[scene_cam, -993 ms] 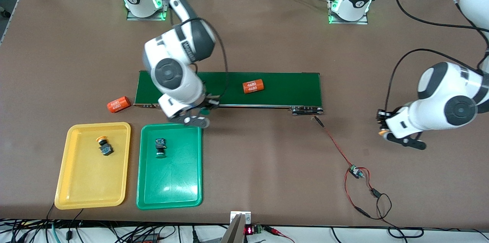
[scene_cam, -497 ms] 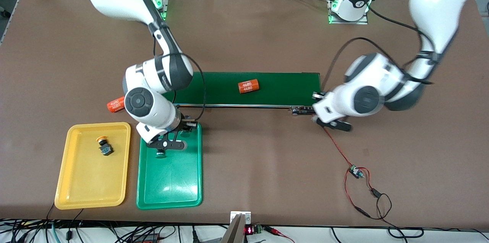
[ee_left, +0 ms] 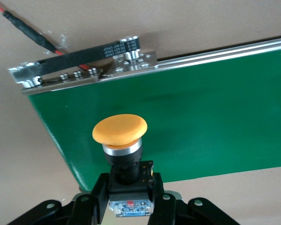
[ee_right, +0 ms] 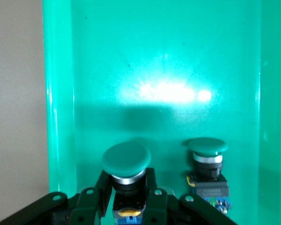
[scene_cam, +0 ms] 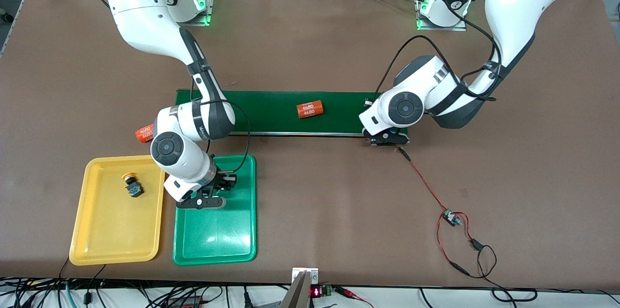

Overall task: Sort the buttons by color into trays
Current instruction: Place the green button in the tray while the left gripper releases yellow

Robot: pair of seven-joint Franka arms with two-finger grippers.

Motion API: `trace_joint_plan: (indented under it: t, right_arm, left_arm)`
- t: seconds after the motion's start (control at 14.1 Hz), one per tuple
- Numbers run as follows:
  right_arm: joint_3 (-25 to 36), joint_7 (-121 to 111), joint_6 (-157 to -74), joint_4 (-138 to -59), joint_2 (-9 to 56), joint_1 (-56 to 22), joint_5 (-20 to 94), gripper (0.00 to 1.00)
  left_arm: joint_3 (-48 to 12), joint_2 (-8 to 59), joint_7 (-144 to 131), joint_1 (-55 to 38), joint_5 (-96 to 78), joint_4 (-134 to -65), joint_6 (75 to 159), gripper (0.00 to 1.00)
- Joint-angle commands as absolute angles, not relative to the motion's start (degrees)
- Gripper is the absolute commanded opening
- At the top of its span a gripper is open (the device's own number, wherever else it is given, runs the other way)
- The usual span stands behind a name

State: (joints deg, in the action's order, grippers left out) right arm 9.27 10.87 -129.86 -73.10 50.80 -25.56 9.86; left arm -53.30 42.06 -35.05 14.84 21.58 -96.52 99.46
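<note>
My right gripper (ee_right: 128, 192) is shut on a green button (ee_right: 126, 159) just above the green tray (scene_cam: 218, 238). It hangs (scene_cam: 224, 183) over the part of the tray farther from the front camera. A second green button (ee_right: 207, 154) lies in that tray beside it. My left gripper (ee_left: 129, 185) is shut on a yellow-orange button (ee_left: 119, 131) over the conveyor belt (ee_left: 210, 117), at the left arm's end. In the front view its wrist hides the fingers. The yellow tray (scene_cam: 114, 235) holds one yellow-orange button (scene_cam: 131, 186).
One orange "4680" cylinder (scene_cam: 310, 109) lies on the belt (scene_cam: 271, 112), another (scene_cam: 144, 133) on the table by the belt's end toward the right arm. The belt's metal end bracket (ee_left: 84, 65) and a red wire (scene_cam: 426, 187) with a small board (scene_cam: 451, 218) sit near my left gripper.
My right arm carried the green button from the belt's edge to over the green tray. My left arm swung in with the yellow-orange button to the belt's end. The cylinder on the belt drifted toward the right arm's end.
</note>
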Motion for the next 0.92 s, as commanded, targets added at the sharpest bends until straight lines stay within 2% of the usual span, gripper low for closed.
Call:
trace_joint_plan:
  t: [0.0,0.14,0.21,0.28,0.35,0.43,0.5,0.85]
  right_arm:
    - [9.23,9.93,-130.25,-69.52,53.87,-25.05,9.23,0.00]
    - [9.23,9.93,-131.04,-69.61,54.84,-25.05,9.23,0.00]
    - [9.14,9.84,-131.57,-69.61,55.63,-24.96,9.23,0.00]
    - [9.14,9.84,-131.66,-69.70,55.90,-24.87,9.23,0.00]
    - [9.14,10.19,-131.57,-69.70,55.90,-24.79,9.66,0.21]
    - [9.14,10.54,-131.22,-69.70,55.38,-24.44,10.36,0.87]
    - [9.14,10.55,-130.35,-69.70,54.59,-24.17,10.28,1.00]
    - [10.36,10.37,-126.31,-69.70,51.07,-24.43,9.93,1.00]
  left_arm:
    - [-52.29,42.45,-35.95,14.06,20.30,-96.86,101.07,0.19]
    - [-52.12,43.33,-35.95,13.89,20.39,-96.77,101.25,0.23]
    - [-52.03,43.50,-36.03,13.89,20.39,-96.77,101.60,0.29]
    - [-52.03,43.68,-36.04,13.89,20.39,-96.77,101.60,0.42]
    - [-51.94,43.94,-36.04,13.89,20.39,-96.77,101.60,0.45]
    - [-51.94,44.21,-36.04,13.89,20.39,-96.77,101.60,0.56]
    - [-51.86,44.12,-36.04,13.89,20.39,-96.77,101.60,1.00]
    - [-52.91,42.11,-36.04,14.94,20.30,-95.45,99.41,1.00]
